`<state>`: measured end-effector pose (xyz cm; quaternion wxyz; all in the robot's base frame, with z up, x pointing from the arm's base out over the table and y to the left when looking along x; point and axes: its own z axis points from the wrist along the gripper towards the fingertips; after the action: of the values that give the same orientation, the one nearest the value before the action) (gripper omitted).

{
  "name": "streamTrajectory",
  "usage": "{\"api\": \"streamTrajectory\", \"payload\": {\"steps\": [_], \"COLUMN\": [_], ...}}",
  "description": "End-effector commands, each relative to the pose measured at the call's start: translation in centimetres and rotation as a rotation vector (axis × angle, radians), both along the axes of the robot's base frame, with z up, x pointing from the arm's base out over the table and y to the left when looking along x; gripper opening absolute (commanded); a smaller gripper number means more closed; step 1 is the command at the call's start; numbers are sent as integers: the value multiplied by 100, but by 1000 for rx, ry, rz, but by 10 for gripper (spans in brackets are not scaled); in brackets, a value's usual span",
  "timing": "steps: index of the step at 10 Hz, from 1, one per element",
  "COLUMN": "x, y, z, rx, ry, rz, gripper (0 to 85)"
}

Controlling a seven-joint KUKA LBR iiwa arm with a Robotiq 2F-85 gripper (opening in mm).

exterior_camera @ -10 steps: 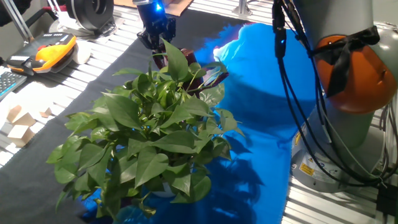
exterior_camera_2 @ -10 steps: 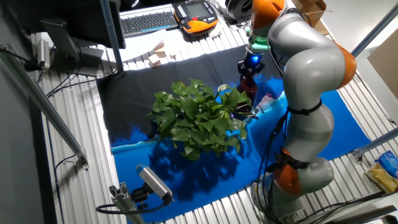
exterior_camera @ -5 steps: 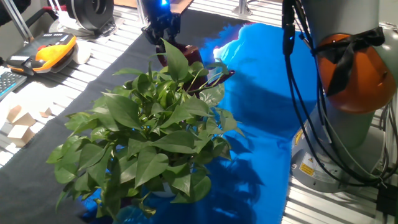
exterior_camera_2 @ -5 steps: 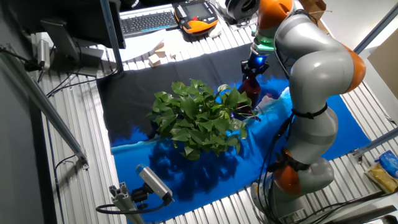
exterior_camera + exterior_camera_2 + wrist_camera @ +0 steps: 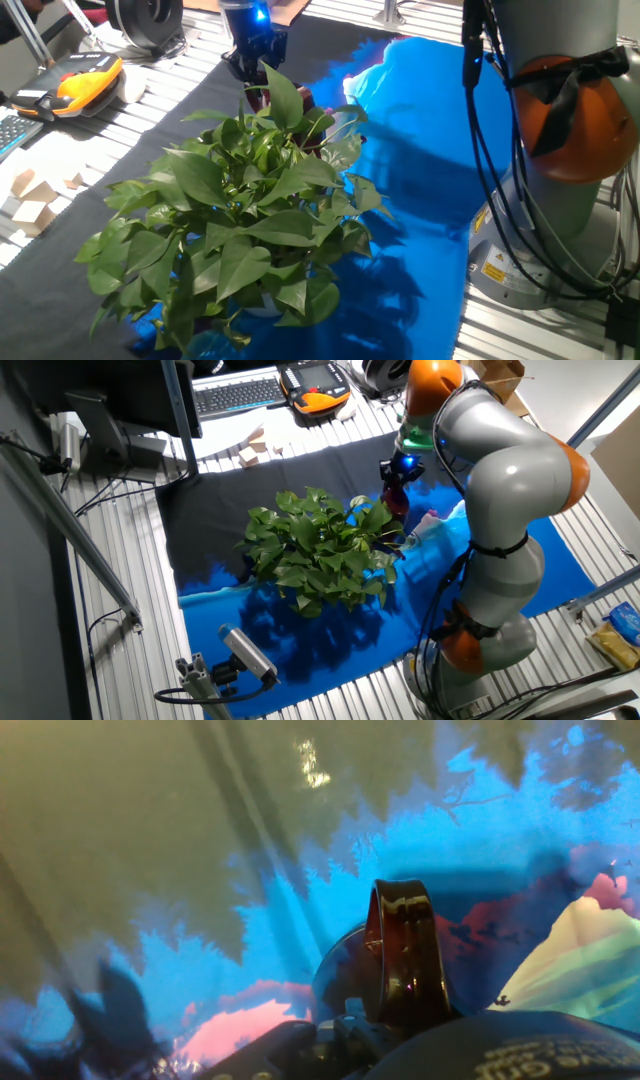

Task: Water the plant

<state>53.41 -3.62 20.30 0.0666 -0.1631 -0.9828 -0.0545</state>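
A slatted metal tabletop [image 5: 190, 75] draped in black and blue cloth holds the bushy green leafy plant [image 5: 235, 215]. The claw [image 5: 255, 62] grips a dark maroon watering can at its far edge; pouring looks unfinished.

A slatted metal table [image 5: 170, 85] carries a black cloth [image 5: 215, 525] and blue cloth [image 5: 420, 150]; the plant [image 5: 240, 215] stands there, its pot mostly hidden.
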Motion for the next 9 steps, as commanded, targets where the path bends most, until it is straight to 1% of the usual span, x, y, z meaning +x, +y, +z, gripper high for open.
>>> {"api": "streamTrajectory", "payload": {"steps": [1,2,4,5,6,8,9], "x": [0,0,0,0,0,0,0], "y": [-5,-5,-5,-5,-5,-5,-5], "z": [0,0,0,0,0,0,0], "rx": [6,-41,-10,-29,-14,-22,-32], "ry": [-20,-46,-76,-85,-88,-88,-79], "rz": [-10,-14,-68,-74,-91,-129,-140], "gripper": [0,0,0,0,0,0,0]}}
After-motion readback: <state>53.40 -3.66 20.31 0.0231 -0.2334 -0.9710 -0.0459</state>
